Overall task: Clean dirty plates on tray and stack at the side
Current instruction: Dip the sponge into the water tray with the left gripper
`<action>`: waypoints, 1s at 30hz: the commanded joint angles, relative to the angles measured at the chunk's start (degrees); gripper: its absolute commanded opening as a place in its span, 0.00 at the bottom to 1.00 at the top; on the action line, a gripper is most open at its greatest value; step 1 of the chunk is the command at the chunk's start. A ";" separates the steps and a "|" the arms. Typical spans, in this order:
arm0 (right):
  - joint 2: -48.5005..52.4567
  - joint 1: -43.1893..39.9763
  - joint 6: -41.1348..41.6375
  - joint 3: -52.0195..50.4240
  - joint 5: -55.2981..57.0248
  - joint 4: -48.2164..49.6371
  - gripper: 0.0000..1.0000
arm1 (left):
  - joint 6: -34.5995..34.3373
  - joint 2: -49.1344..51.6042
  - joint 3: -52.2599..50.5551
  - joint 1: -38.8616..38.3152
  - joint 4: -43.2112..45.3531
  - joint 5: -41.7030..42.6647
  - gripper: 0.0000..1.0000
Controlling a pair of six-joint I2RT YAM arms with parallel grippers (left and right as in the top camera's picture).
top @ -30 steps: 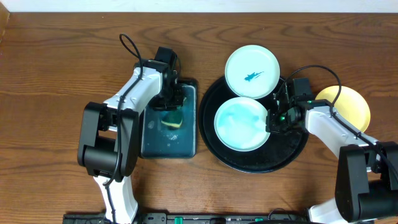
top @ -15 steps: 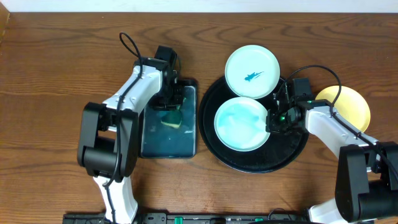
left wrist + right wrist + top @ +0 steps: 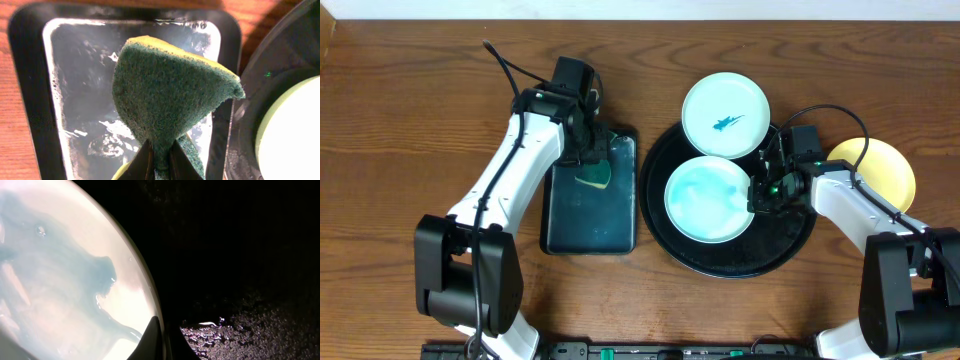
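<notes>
A pale bluish-white plate [image 3: 707, 198] smeared with teal wash lies on the round black tray [image 3: 785, 245]. My right gripper [image 3: 758, 197] is shut on that plate's right rim [image 3: 75, 280]; the tray floor [image 3: 240, 255] is beside it. A second bluish-white plate [image 3: 725, 114] with a teal smear rests on the tray's far rim. A pale yellow plate [image 3: 880, 168] lies on the table to the right. My left gripper [image 3: 590, 165] is shut on the green-yellow sponge [image 3: 170, 95] and holds it above the small rectangular tray [image 3: 75, 90].
The small dark rectangular tray [image 3: 590, 215] holds a wet film and sits just left of the round tray. The wooden table [image 3: 400, 120] extends to the left. Cables loop from both arms.
My left gripper has lifted the sponge off the rectangular tray and moved it toward the far end. The right gripper and the plates have not moved.
</notes>
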 commanded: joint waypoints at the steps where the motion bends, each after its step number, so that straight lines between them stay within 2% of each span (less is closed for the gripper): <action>1: 0.42 0.39 0.26 -0.42 1.95 -0.48 0.01 | 0.55 1.27 -2.14 0.13 0.87 -0.94 0.08; 11: 0.42 0.39 0.26 -0.42 1.92 -0.48 0.01 | 0.52 5.66 -7.72 0.13 5.38 -0.94 0.07; 19: 0.42 0.39 0.24 -0.42 1.92 -0.48 0.01 | 0.31 10.73 -8.20 0.13 6.34 -0.92 0.08; 24: 0.42 0.39 0.24 -0.42 1.95 -0.42 0.01 | 0.13 10.32 -7.13 0.13 5.77 1.38 0.08; 30: 0.42 0.39 0.24 -0.42 1.95 -0.42 0.07 | 0.17 5.84 -4.24 0.13 3.23 1.44 0.08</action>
